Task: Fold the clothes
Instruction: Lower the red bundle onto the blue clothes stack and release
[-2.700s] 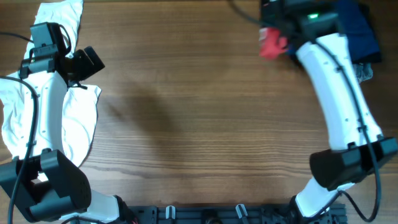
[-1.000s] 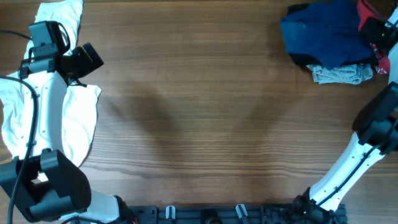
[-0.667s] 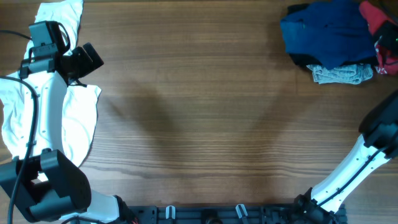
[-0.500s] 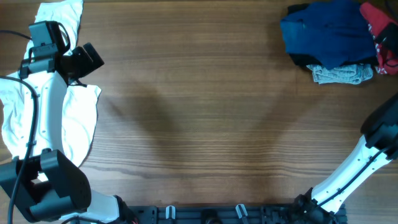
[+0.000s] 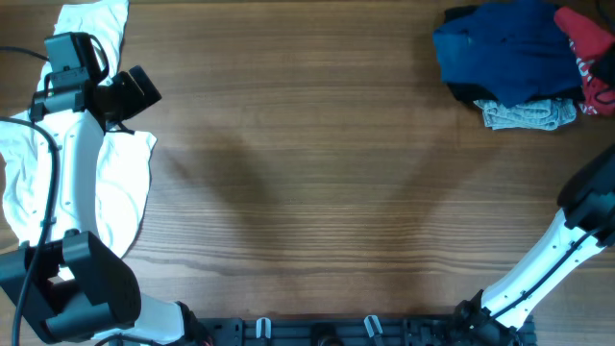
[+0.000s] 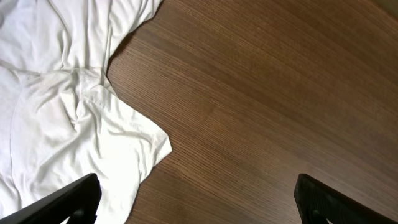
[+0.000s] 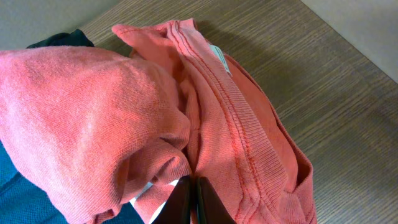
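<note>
**A:** What lies at the table's left edge?

**B:** A large white shirt (image 5: 120,187), rumpled, running from the far left corner down along that edge. The left arm (image 5: 82,163) stands over it. In the left wrist view the white shirt (image 6: 68,112) fills the left side, one hem corner jutting out onto bare wood.

**A:** And the left gripper (image 6: 199,204)?

**B:** Its jaws are spread wide apart, one dark fingertip in each lower corner of the wrist view, with nothing between them. It hangs above the cloth's edge and the wood.

**A:** The middle of the table (image 5: 307,173)?

**B:** Brown wood grain, with only soft shadows on it.

**A:** Then the far right corner.

**B:** A heap of clothes. A dark blue garment (image 5: 504,53) is bunched on top, a small grey piece (image 5: 527,115) pokes out at its near side, touching it, and the red T-shirt (image 5: 588,48) lies against the blue one at the table's right edge.

**A:** Where is the right gripper (image 7: 191,194)?

**B:** From overhead only the right arm (image 5: 577,231) shows, rising along the right edge. In the right wrist view the jaws are pressed together on a fold of the red T-shirt (image 7: 155,118), which is crumpled, its ribbed collar running up the middle, with dark teal cloth beside it at the left.
</note>
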`<state>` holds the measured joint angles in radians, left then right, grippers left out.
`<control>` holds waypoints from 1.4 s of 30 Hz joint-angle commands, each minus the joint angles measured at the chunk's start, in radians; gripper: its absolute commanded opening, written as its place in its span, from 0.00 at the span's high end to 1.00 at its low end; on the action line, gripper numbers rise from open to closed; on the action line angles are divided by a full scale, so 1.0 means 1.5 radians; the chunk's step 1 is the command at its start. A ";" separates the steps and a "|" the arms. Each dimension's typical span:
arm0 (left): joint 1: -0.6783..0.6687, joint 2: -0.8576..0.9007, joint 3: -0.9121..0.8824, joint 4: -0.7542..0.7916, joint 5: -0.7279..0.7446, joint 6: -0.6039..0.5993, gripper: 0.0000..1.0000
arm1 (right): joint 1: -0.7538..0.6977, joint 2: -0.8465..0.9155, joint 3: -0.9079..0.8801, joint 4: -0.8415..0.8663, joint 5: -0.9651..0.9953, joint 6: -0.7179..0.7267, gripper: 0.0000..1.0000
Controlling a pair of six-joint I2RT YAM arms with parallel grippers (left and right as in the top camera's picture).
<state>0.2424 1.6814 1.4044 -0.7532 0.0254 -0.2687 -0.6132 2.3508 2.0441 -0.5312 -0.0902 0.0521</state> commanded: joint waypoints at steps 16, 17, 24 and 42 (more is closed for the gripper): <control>0.001 0.001 0.005 0.004 0.020 -0.006 0.00 | 0.000 -0.104 0.115 -0.156 -0.161 -0.051 0.01; 0.001 0.001 0.005 0.004 0.021 -0.006 0.00 | 0.000 -0.102 0.116 -0.148 -0.154 -0.050 0.00; 0.001 0.001 0.005 0.004 0.020 -0.006 0.00 | 0.003 -0.025 0.116 -0.101 -0.114 -0.050 0.00; 0.001 0.001 0.005 0.004 0.020 -0.005 0.00 | -0.002 0.140 0.115 -0.062 -0.085 0.018 0.08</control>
<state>0.2424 1.6814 1.4044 -0.7509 0.0441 -0.2687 -0.6125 2.5046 2.2078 -0.6003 -0.2310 0.0643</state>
